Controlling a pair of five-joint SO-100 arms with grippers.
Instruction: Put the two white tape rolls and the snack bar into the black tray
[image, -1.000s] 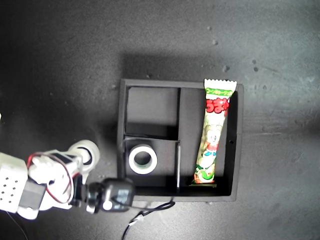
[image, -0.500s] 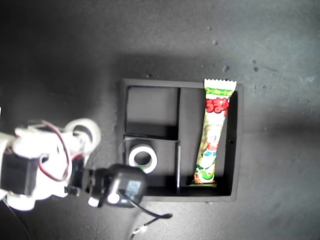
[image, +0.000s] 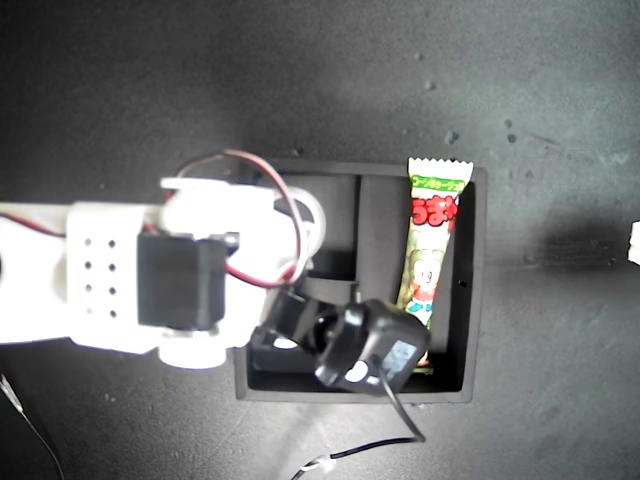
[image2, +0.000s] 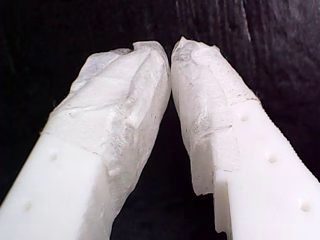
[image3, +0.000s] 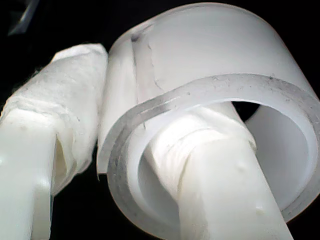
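Note:
My second gripper (image3: 135, 95) is shut on a white tape roll (image3: 210, 45), one finger inside the ring and one outside its wall. In the exterior view this arm reaches in from the left, and the tape roll (image: 316, 218) hangs over the black tray (image: 476, 300), above its small compartment at the view's upper left. The snack bar (image: 432, 245) lies in the tray's long compartment at the view's right. The arm hides the other small compartment, and no other tape roll shows. My first gripper (image2: 171, 50) is shut on nothing over a dark surface.
The dark tabletop surrounds the tray. A thin black cable (image: 350, 455) trails from the arm's wrist camera (image: 365, 345) along the exterior view's bottom. A small white object (image: 635, 240) pokes in at that view's right edge.
The second arm has swung from the exterior view's lower left up and to the right, carrying its tape roll over the tray. It now covers the tape roll that lay in the tray.

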